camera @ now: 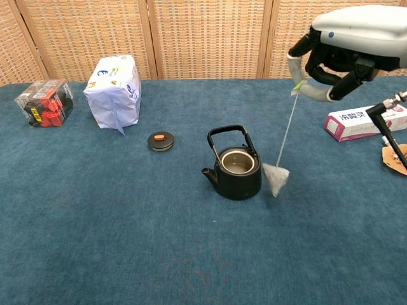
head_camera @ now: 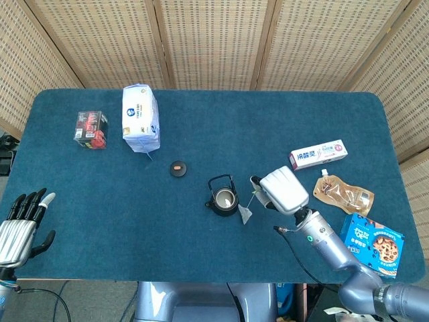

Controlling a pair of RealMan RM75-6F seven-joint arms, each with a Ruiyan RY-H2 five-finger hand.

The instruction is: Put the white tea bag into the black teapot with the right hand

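The black teapot [head_camera: 222, 196] [camera: 236, 166] stands open near the table's middle, its handle upright. Its lid [head_camera: 177, 168] [camera: 160, 141] lies apart to the left. My right hand [head_camera: 281, 190] [camera: 346, 46] pinches the string tag of the white tea bag [head_camera: 246, 213] [camera: 276, 178]. The bag dangles on its taut string just right of the teapot, low beside its wall. My left hand [head_camera: 19, 223] hangs off the table's front left edge with fingers spread, holding nothing.
A white-blue packet [head_camera: 140, 119] and a red-black box [head_camera: 90, 129] sit at the back left. A toothpaste box [head_camera: 318, 155], a brown pouch [head_camera: 343, 193] and a blue cookie box [head_camera: 371, 244] lie at the right.
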